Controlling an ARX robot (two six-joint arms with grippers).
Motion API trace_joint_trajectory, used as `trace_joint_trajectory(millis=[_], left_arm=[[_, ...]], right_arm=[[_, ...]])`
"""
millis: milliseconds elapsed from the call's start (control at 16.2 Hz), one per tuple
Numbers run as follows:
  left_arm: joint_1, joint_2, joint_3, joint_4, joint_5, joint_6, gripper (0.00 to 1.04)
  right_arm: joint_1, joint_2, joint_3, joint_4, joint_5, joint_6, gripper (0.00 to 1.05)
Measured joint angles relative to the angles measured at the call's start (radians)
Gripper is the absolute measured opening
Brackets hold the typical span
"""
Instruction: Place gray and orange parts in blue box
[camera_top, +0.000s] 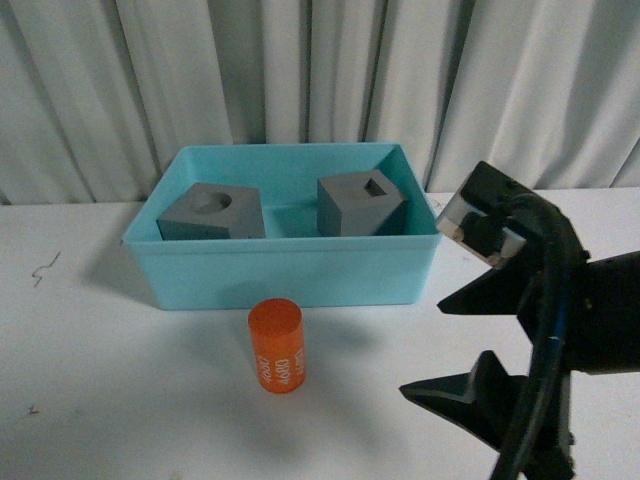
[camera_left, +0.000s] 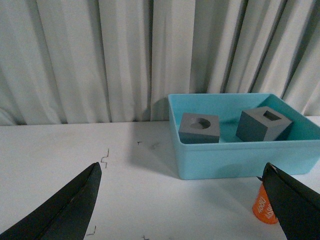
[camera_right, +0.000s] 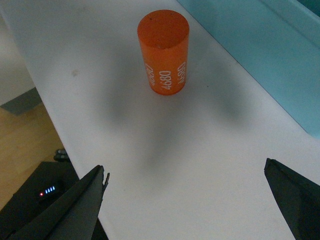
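The blue box (camera_top: 300, 275) stands at the back middle of the white table. Inside it lie two gray cubes, one with a round recess (camera_top: 212, 212) on the left and one with a rectangular recess (camera_top: 362, 205) on the right. The orange cylinder (camera_top: 276, 345) with white lettering stands upright on the table just in front of the box. My right gripper (camera_top: 422, 348) is open, to the right of the cylinder and pointing at it. In the right wrist view the cylinder (camera_right: 164, 52) is ahead of the open gripper (camera_right: 185, 166). My left gripper (camera_left: 182, 167) is open and empty, facing the box (camera_left: 235, 160) and cylinder (camera_left: 262, 207).
A pale curtain (camera_top: 300, 70) hangs behind the table. Small pen marks (camera_top: 42, 268) dot the tabletop on the left. The right wrist view shows the table's edge, with wooden floor (camera_right: 25, 140) and a black device with blue lights (camera_right: 42, 192) below it.
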Motion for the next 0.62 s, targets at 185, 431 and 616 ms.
trace_joint_trajectory(millis=[185,431,616], left_arm=[[0.0,0.0,0.0,0.0,0.0,0.0,0.98],[0.0,0.0,0.0,0.0,0.0,0.0,0.98],[0.0,0.0,0.0,0.0,0.0,0.0,0.98]], right_arm=[[0.039,0.074,0.036,0.047,0.013,0.027,0.98],[0.084,0.172,0.125,0.099,0.037,0.068,0.98],[0.123,0.225,0.169,0.141,0.055,0.11,0.98]])
